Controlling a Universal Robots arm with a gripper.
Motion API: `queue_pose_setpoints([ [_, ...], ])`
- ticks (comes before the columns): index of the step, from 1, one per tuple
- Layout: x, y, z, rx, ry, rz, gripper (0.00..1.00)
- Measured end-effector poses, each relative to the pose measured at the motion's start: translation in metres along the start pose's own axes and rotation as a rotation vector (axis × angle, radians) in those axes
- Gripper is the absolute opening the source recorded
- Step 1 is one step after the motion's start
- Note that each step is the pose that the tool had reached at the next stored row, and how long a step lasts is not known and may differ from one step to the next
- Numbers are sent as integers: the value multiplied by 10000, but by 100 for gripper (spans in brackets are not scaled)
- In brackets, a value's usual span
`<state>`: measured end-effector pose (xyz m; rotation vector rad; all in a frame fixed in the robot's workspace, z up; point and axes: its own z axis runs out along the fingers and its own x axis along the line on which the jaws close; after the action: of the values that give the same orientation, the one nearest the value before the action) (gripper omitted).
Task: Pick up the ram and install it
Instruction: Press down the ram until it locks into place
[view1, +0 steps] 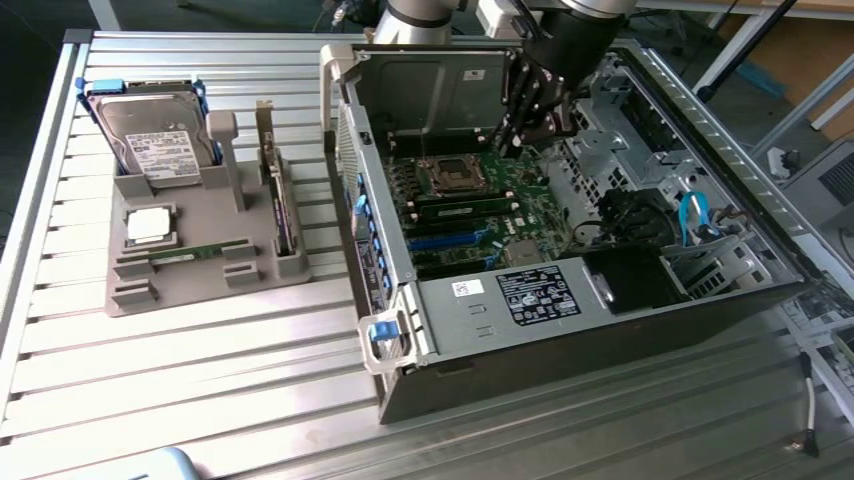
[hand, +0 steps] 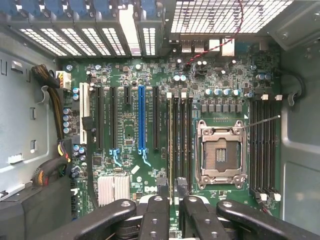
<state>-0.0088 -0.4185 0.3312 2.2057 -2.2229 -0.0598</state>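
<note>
I count two rams: the slot ram (hand: 171, 145) right under me and the tray ram (view1: 198, 251) well off. There is one each of case (view1: 561, 350), board (hand: 125, 125), socket (hand: 220, 152), tray (view1: 214, 215), chip (view1: 150, 226), card (view1: 278, 200) and drive (view1: 158, 145).

My gripper (hand: 172, 187) hangs inside the case, over the board. My fingers (hand: 155, 215) stand partly apart with a narrow gap, and I see nothing clamped between them. The gap lines up with the near end of the slot ram; whether my tips touch it I cannot tell.

The case lies open on the table (view1: 200, 380). In it the board lies flat, and the slot ram stands on edge in the bank of slots just beside the socket. A second bank lies on the socket's other side.

Farther off, towards the exterior view's left, the tray sits on the table apart from the case. The tray ram lies in a groove towards its near end, with the chip just behind it and the drive leaning at the far end. The card stands on edge along the side nearest the case.
</note>
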Motion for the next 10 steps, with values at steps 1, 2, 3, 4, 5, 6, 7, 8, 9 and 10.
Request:
queue_pose_setpoints([
  [1,0,0,0,0,0,0,19],
  [2,0,0,0,0,0,0,19],
  [3,0,0,0,0,0,0,19],
  [4,0,0,0,0,0,0,19],
  [5,0,0,0,0,0,0,19],
  [6,0,0,0,0,0,0,19],
  [7,0,0,0,0,0,0,19],
  [8,0,0,0,0,0,0,19],
  [9,0,0,0,0,0,0,19],
  [10,0,0,0,0,0,0,19],
])
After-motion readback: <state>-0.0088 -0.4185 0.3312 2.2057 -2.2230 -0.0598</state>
